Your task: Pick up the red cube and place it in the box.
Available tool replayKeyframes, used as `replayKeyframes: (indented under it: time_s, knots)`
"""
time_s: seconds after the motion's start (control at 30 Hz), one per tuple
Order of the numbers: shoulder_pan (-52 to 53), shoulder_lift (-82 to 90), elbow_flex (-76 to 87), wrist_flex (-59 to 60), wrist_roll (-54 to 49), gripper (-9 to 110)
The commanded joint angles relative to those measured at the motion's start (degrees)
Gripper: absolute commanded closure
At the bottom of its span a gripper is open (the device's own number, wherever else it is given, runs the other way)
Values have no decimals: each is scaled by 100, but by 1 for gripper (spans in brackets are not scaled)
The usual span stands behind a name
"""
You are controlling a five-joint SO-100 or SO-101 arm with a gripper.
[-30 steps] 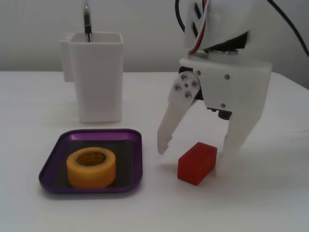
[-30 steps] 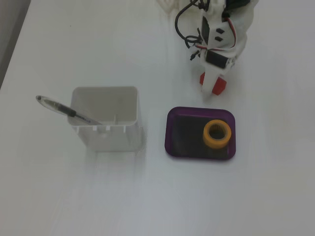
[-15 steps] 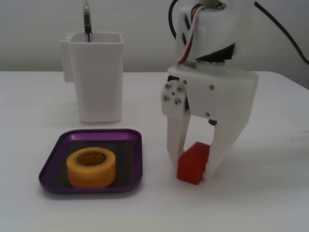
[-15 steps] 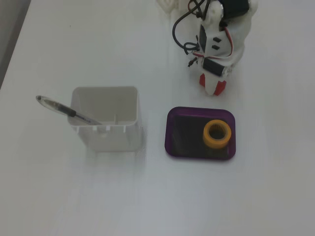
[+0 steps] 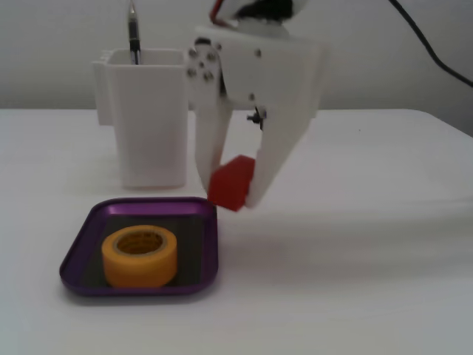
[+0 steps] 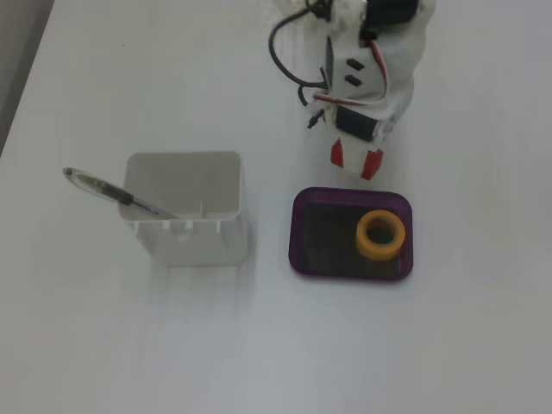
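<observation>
The red cube (image 5: 231,183) is pinched between my white gripper's (image 5: 230,194) two fingers and hangs a little above the table. It is just off the back right corner of the purple box (image 5: 74,260), outside its rim. In the fixed view from above, my gripper (image 6: 354,160) points down just beyond the far edge of the box (image 6: 298,233), and red (image 6: 373,164) shows at its tip. A yellow tape roll (image 5: 140,256) lies in the box, also seen from above (image 6: 381,235).
A tall white pen holder (image 5: 148,118) with a pen (image 5: 134,33) stands behind the box; from above the holder (image 6: 185,216) is left of the box. A black cable (image 5: 432,52) runs at the upper right.
</observation>
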Motion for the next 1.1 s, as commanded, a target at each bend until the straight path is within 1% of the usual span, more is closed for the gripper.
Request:
replayKeyframes:
  time_s: [0.0, 0.13, 0.4, 0.63, 1.07]
  knots:
    - [281, 448, -923, 114, -255, 102]
    - [536, 404, -1116, -88, -668, 102]
    - [633, -193, -1107, -703, -1679, 102]
    - [562, -694, -1107, -773, -2452, 102]
    - [562, -1441, -1107, -853, -2856, 102]
